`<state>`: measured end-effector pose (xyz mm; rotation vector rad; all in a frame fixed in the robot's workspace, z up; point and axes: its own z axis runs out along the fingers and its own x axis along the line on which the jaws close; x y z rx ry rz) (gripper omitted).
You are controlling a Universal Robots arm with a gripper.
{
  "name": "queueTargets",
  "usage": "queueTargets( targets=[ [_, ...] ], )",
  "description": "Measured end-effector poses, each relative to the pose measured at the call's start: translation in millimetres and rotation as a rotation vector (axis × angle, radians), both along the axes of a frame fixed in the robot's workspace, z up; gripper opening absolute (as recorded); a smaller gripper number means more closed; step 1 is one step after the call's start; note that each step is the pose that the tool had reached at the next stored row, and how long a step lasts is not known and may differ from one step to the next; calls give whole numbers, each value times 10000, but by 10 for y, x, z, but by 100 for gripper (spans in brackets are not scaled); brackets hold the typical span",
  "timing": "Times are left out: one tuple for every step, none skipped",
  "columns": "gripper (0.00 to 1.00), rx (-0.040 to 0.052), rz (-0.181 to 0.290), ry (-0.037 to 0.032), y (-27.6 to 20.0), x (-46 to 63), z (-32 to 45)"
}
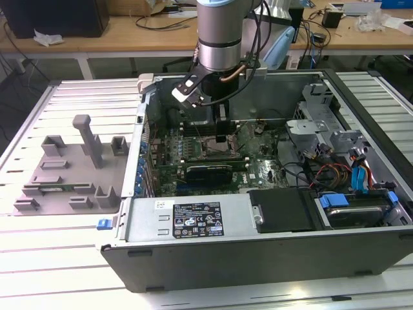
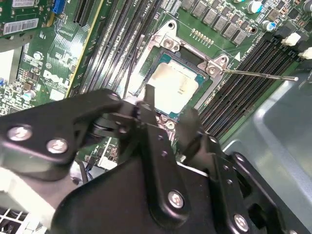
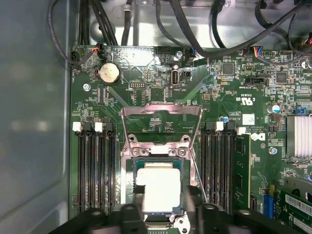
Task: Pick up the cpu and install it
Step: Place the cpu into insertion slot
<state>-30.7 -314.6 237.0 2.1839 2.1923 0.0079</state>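
Observation:
The cpu (image 3: 158, 183) is a pale square chip with a silvery top. It lies level in the metal-framed socket of the green motherboard (image 3: 234, 97), inside the open computer case (image 1: 193, 252). My gripper (image 3: 165, 196) is directly over it. Its two black fingers (image 3: 140, 195) sit against two opposite sides of the chip, closing on it. In the second wrist view the cpu (image 2: 175, 83) shows just beyond the gripper (image 2: 169, 105). In the exterior view the gripper (image 1: 221, 132) reaches down into the case from the arm.
The socket's load plate (image 3: 161, 114) stands folded back and its thin lever (image 2: 258, 74) sticks out sideways. Rows of memory slots (image 3: 95, 165) flank the socket. A grey plastic fixture (image 1: 71, 168) lies outside the case at the exterior view's left. Cables (image 1: 322, 171) and drive bays fill the case's right.

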Motion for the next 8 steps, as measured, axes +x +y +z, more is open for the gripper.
queueTargets(
  targets=[
    [40, -2, 0, -1, 0, 0, 0],
    [34, -5, 0, 0, 0, 0, 0],
    [28, -6, 0, 0, 0, 0, 0],
    [22, -10, 0, 0, 0, 0, 0],
    [16, -13, 0, 0, 0, 0, 0],
    [11, -16, 0, 0, 0, 0, 0],
    [11, -17, 0, 0, 0, 0, 0],
    [11, -19, 0, 0, 0, 0, 0]
  ],
)
